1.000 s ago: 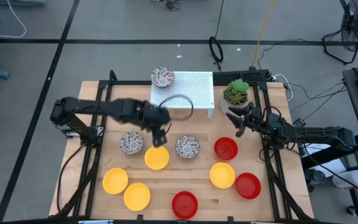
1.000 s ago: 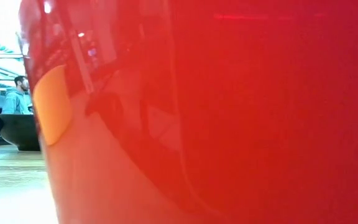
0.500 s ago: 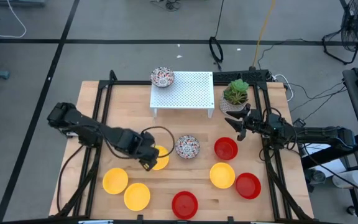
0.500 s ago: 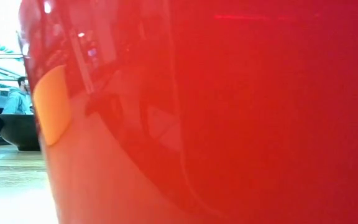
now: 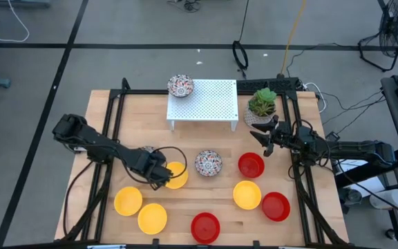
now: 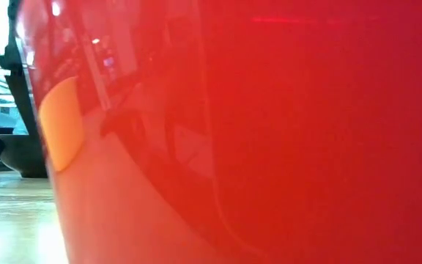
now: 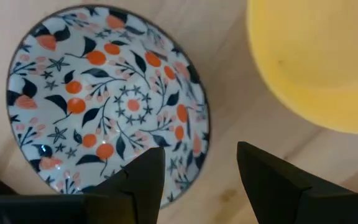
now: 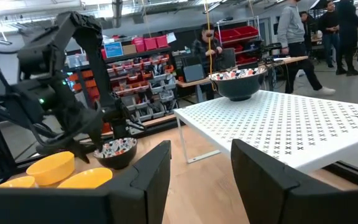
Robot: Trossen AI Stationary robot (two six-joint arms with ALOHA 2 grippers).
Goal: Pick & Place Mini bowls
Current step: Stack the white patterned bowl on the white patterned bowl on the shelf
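Left gripper [image 7: 197,171] low over patterned bowl [image 7: 107,99], jaws parted astride rim; right gripper [image 8: 194,168] waiting, released.

Even bright light; blurred glare on red bowl [image 6: 269,132]

Ten small round bowls sit upright. One patterned bowl [image 5: 180,86] rests on the back left corner of a white perforated stand. On the wooden table, a second patterned bowl [image 5: 208,163] sits mid-table; a third [image 7: 107,102], white with orange fruit and dark leaves, lies just beside a yellow bowl [image 5: 177,175]. Two more yellow [image 5: 128,201] [image 5: 152,218] sit front left, one [image 5: 247,194] right of centre. Red bowls: [image 5: 251,165], [image 5: 276,206], [image 5: 205,227].
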